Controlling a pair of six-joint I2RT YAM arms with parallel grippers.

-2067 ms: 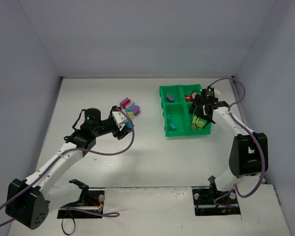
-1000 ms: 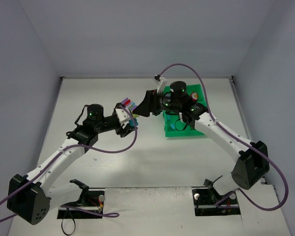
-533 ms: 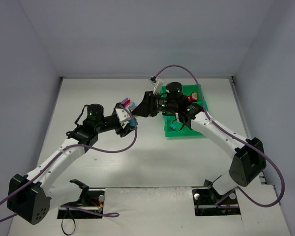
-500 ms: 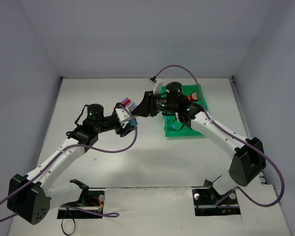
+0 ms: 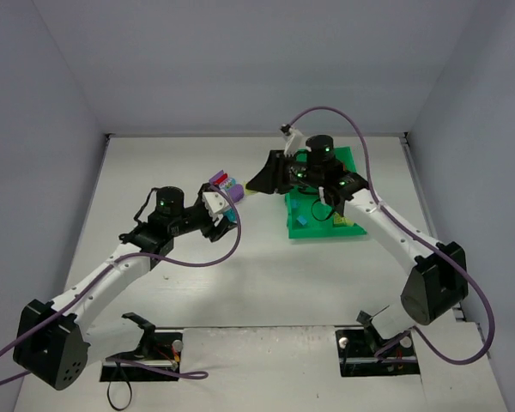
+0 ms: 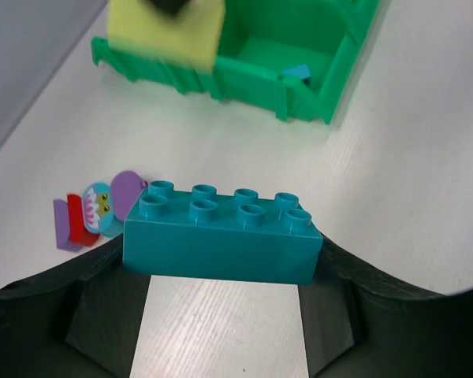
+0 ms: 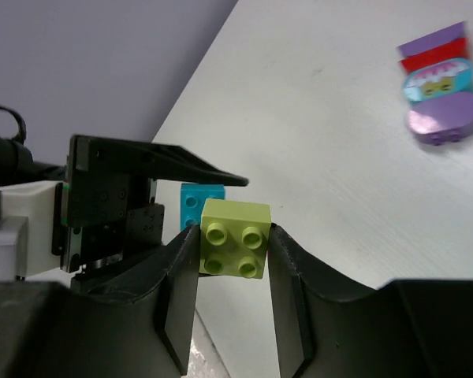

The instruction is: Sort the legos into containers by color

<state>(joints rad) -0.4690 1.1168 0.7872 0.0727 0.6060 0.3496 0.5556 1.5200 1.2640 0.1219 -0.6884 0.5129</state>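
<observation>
My left gripper (image 5: 228,212) is shut on a teal brick (image 6: 221,232) with eight studs and holds it above the table, left of the green tray (image 5: 326,233). My right gripper (image 5: 256,186) is shut on a yellow-green four-stud brick (image 7: 235,238), in the air between the tray and the loose legos (image 5: 226,183). In the left wrist view that brick (image 6: 167,31) is a blur in front of the tray (image 6: 244,75). The teal brick (image 7: 200,203) shows just behind it in the right wrist view. The loose legos are purple, red and teal pieces (image 6: 94,213), also seen in the right wrist view (image 7: 437,83).
A blue brick (image 5: 302,221) lies in the tray's near left compartment, also seen in the left wrist view (image 6: 297,72). The right arm hides much of the tray's other compartments. Both grippers are close together near the loose legos. Grey walls ring the table.
The right arm swung from over the tray's right side to the loose legos, and has now drawn back a little toward the tray with the yellow-green brick. The left gripper kept the teal brick, barely moving.
</observation>
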